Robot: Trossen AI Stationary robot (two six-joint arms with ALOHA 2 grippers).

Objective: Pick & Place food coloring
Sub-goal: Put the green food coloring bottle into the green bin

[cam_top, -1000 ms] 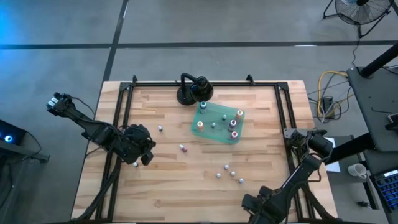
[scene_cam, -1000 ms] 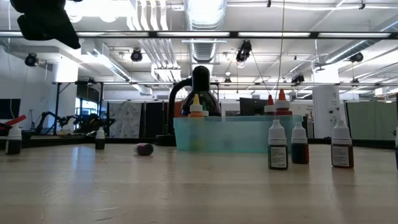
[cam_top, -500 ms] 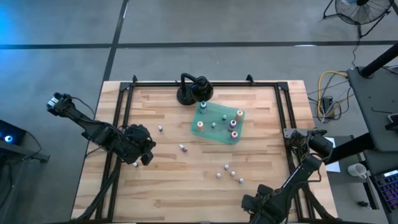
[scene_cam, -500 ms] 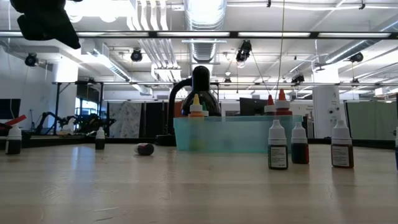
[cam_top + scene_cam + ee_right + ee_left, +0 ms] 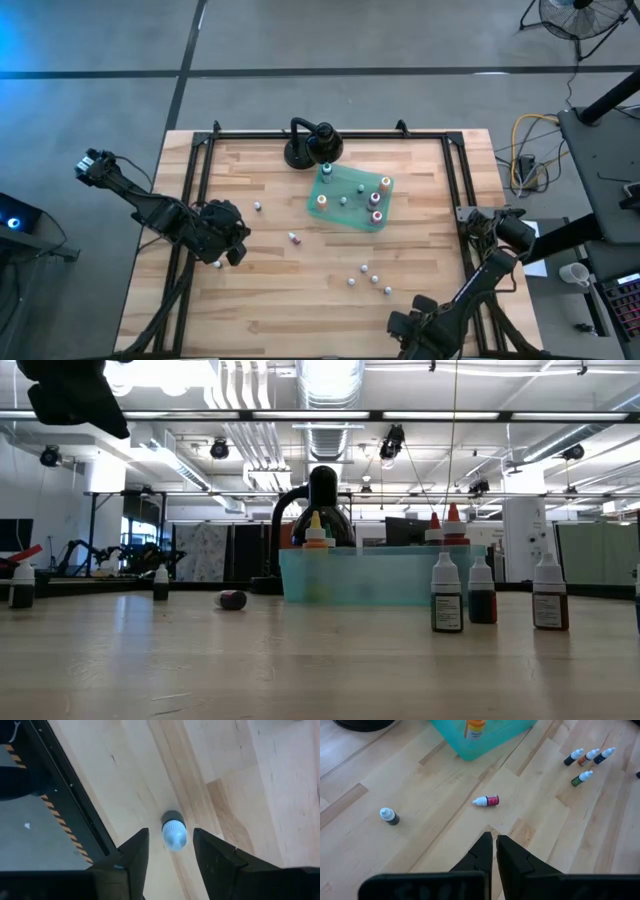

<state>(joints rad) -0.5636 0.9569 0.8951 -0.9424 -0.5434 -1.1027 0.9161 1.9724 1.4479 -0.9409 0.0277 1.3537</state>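
Toward the front edge of the worktop, right of the middle, four small bottles of food coloring (image 5: 375,278) stand upright in a loose cluster, near one another but not touching.

At the front edge, right of the middle, the right gripper (image 5: 171,832) points down at a single upright bottle (image 5: 174,835) with a pale cap. Its two fingers (image 5: 134,852) stand apart on either side of the bottle, with a gap showing on each side, so nothing is grasped. This bottle stands just beside the dark rail (image 5: 75,795) that runs along that edge.

Over the left edge, much farther back, the left gripper (image 5: 494,838) hangs above bare wood with its fingers clenched together and nothing between them.

Farther in, left of the middle, one bottle with a red label (image 5: 486,800) lies on its side. Beyond it, toward the left edge, another dark bottle with a white cap (image 5: 389,816) stands upright, well apart from the lying one.

Past the middle, toward the back, a shallow teal tray (image 5: 352,212) sits turned at an angle to the edges. Several more bottles stand inside it, one with an orange cap (image 5: 317,536) at its left side.

Behind the tray, at the back edge, a black stand (image 5: 300,152) with a round base rises, its base just beside the tray's back corner.
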